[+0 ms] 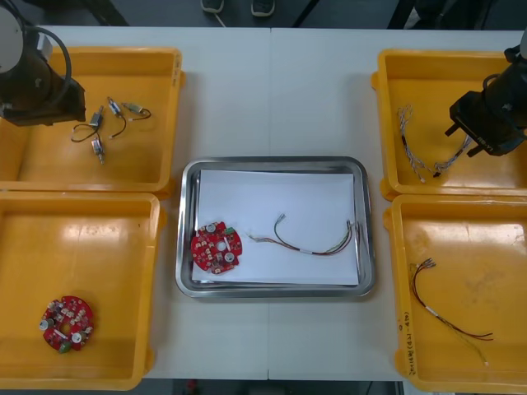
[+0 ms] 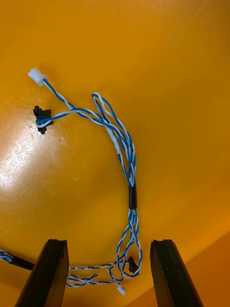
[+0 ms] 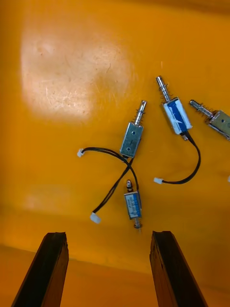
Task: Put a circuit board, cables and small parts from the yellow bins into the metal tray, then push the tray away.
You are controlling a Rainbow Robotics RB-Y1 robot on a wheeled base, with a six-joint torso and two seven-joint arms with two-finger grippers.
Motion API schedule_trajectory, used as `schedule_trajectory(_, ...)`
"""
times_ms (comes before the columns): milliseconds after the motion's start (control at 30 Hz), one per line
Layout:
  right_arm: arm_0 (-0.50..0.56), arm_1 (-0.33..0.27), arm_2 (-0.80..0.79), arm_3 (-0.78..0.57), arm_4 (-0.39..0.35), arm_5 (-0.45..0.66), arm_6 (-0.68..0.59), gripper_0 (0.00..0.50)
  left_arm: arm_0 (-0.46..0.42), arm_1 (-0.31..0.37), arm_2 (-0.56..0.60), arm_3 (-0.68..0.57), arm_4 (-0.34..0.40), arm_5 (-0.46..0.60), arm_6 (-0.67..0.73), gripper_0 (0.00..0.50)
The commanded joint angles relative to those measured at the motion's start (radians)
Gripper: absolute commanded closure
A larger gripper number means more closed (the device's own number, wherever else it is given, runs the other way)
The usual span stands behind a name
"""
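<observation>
The metal tray (image 1: 188, 177), white inside, holds a round red circuit board (image 1: 216, 247) and a thin red and yellow cable (image 1: 315, 243). My right gripper (image 1: 461, 123) hangs open over the far right yellow bin (image 1: 387, 123), above a twisted blue and white cable (image 1: 412, 148). In the right wrist view that cable (image 2: 125, 144) curls on the bin floor, its lower loops lying between my open fingers (image 2: 48, 273). My left gripper (image 1: 72, 103) is open over the far left bin (image 1: 169, 115). Just ahead of it lie several small metal parts (image 3: 132, 139) with black leads.
The near left bin (image 1: 152, 280) contains a second red circuit board (image 1: 66, 322). Inside the near right bin (image 1: 395, 288) is a red and yellow cable (image 1: 436, 309). Bare table lies beyond the tray's far side.
</observation>
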Motion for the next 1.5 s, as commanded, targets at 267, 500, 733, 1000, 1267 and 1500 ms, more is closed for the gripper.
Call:
schedule_trajectory(267, 0.033, 0.009, 0.027, -0.008, 0.008, -0.057, -0.044, 0.0, -0.119, 0.029, -0.006, 0.177, 0.028, -0.142, -0.256, 0.0)
schedule_trajectory(500, 0.063, 0.019, 0.028, -0.008, -0.002, -0.076, -0.05, 0.0, -0.161, -0.001, -0.055, 0.277, 0.031, -0.26, -0.265, 0.0)
schedule_trajectory(733, 0.086, 0.033, 0.031, -0.008, -0.009, -0.112, -0.059, 0.0, -0.161, -0.035, -0.056, 0.298, 0.028, -0.293, -0.282, 0.0)
schedule_trajectory(1000, 0.113, 0.041, 0.048, -0.008, -0.026, -0.151, -0.07, 0.0, -0.161, -0.08, -0.056, 0.338, 0.014, -0.342, -0.293, 0.0)
schedule_trajectory(1267, 0.118, 0.039, 0.065, -0.008, -0.035, -0.143, -0.081, 0.0, -0.161, -0.109, -0.089, 0.37, -0.007, -0.384, -0.296, 0.0)
schedule_trajectory(1500, 0.121, 0.039, 0.065, -0.008, -0.037, -0.137, -0.081, 0.5, -0.16, -0.123, -0.135, 0.416, -0.017, -0.448, -0.298, 0.0)
